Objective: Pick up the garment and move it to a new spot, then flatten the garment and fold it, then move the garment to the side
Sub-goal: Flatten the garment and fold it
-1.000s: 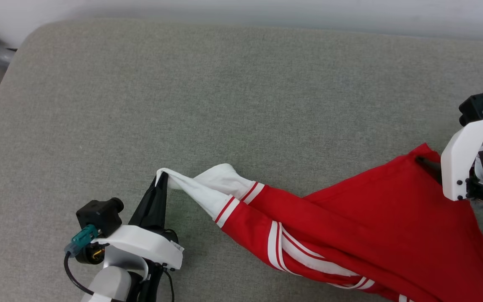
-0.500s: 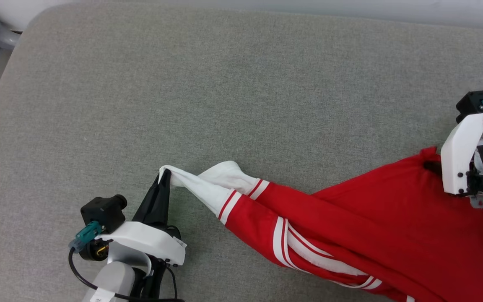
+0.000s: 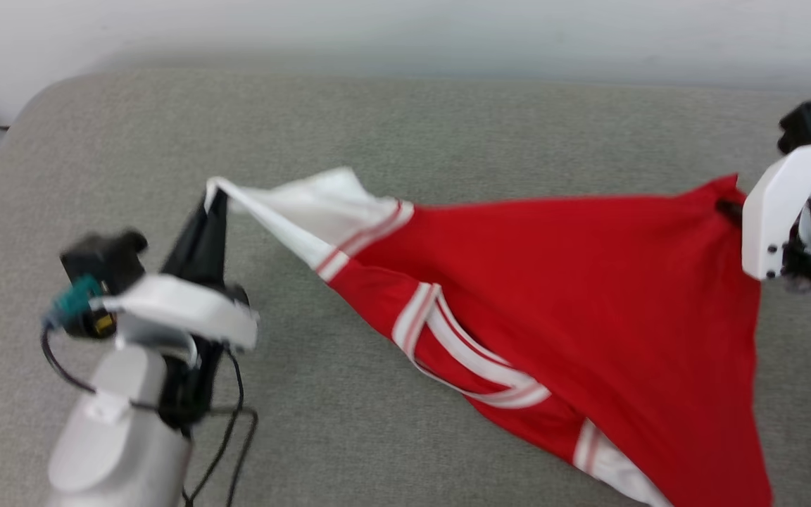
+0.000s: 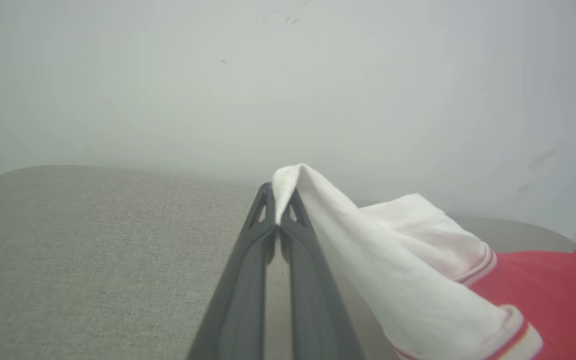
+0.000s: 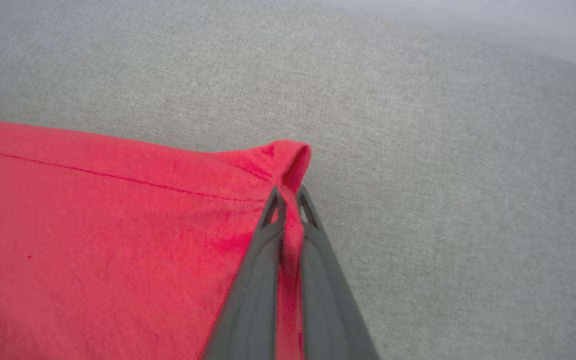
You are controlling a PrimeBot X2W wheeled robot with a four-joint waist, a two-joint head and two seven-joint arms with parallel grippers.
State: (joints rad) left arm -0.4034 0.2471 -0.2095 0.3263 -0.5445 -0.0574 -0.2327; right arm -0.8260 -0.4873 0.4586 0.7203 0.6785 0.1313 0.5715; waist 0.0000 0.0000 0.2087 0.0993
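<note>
1. The left gripper (image 4: 278,202) is clamped on the white sleeve tip of the garment (image 3: 560,282). The right gripper (image 5: 288,200) pinches a red hem corner.
2. The garment spans between the two grippers, its upper edge taut and the rest drooping beneath them toward the grey cushion (image 3: 405,120).
3. To carry it well, both arms should probably travel together, holding that edge stretched.
4. Pulling the grippers further apart risks slipping these thin pinches.
</note>
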